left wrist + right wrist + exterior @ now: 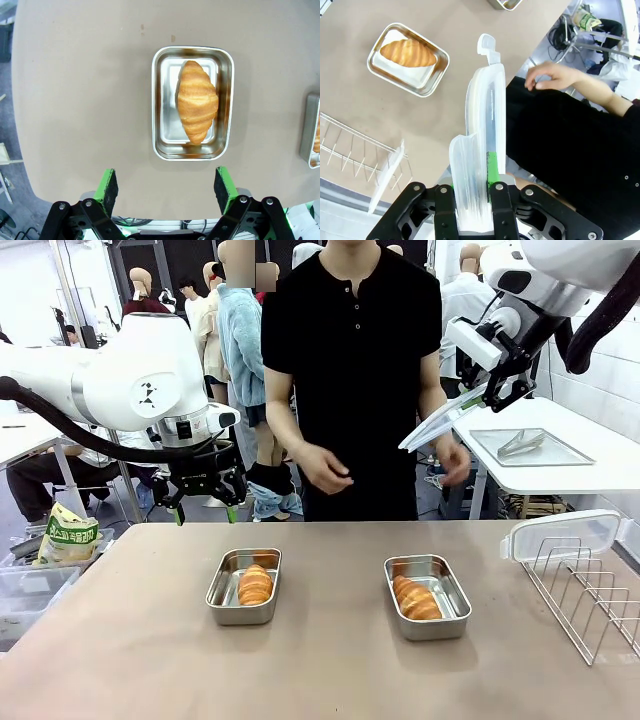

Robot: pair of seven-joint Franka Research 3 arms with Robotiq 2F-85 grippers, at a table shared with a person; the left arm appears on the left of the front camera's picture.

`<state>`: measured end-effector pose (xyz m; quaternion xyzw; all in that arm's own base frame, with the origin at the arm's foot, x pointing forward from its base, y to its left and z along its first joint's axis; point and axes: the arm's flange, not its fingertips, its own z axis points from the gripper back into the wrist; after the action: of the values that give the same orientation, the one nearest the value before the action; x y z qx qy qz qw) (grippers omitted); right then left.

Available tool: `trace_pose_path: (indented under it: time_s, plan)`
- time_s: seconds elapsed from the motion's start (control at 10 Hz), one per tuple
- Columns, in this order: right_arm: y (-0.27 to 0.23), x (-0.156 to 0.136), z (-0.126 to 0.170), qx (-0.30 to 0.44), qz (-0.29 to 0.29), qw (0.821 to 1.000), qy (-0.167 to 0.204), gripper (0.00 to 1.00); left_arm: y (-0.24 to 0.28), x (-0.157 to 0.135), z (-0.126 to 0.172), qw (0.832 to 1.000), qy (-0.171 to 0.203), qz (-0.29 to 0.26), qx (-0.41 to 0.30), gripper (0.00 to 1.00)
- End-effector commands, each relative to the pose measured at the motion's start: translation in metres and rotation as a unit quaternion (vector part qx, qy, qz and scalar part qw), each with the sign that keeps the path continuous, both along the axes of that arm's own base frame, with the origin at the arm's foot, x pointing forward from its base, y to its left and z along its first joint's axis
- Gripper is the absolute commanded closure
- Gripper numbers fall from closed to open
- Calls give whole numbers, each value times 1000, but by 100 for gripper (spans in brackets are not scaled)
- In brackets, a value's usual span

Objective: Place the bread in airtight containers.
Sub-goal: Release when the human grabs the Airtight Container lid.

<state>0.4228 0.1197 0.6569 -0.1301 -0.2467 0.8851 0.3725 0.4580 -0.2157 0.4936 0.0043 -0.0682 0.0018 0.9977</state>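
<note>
Front view: two airtight containers are sitting lidless and well apart around the middle of the table, the left container just left of centre and the right container just right of centre. Each is holding one piece of bread, with the left croissant lying lengthwise in its tub and the right croissant lying slightly slanted in its own. The left gripper is hovering over the table's left half, near the left container, with its jaws standing wide apart and nothing between them. In the left wrist view its green pads are framing that tub from above. The right gripper is hanging high over the far edge, toward the right corner, its jaws clamped on a translucent lid held on edge. A second lid is resting against the wire rack at the right edge. The person is standing at the far side, one hand curling at waist height.
</note>
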Motion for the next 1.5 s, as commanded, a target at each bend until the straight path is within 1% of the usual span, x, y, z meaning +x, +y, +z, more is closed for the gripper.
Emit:
trace_pose_path:
  time_s: [0.0,1.4]
  plan:
    - [0,-1,1,1,3,1000,2,100,2,0,1,1000,-2,1,0,0]
    - [0,-1,1,1,3,1000,2,100,2,0,1,1000,-2,1,0,0]
